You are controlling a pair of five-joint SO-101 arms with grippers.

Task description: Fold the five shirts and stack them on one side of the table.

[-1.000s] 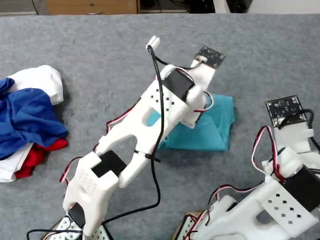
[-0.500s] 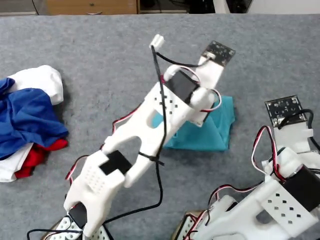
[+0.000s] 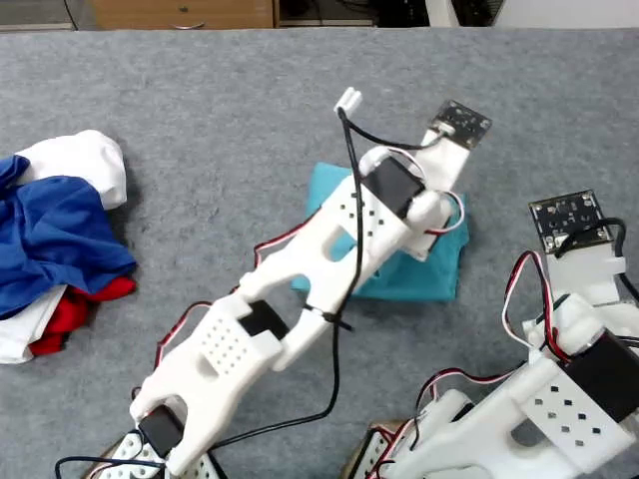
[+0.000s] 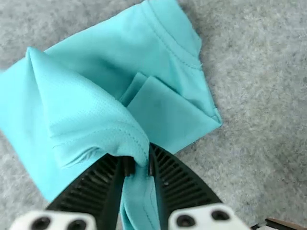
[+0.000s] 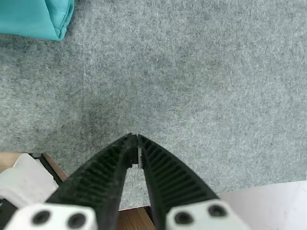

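Over the teal shirt (image 4: 158,103), the left hand (image 4: 136,165) pinches its raised fold; the right hand (image 5: 135,143), closed empty, hovers near it.

**A:** Grey felt table (image 3: 200,100) is stretching across the high view, and two lots of laundry are lying on it.

**B:** At nine o'clock a heap is sitting by the edge. A blue shirt (image 3: 50,239) is sprawling on top, a white shirt (image 3: 85,160) is bulging out toward twelve, and a red shirt (image 3: 70,309) is peeking out at the heap's five o'clock.

**A:** And toward three o'clock from centre, well apart from that heap, a teal shirt (image 3: 439,269) is lying folded, with one fold standing up off the rest.
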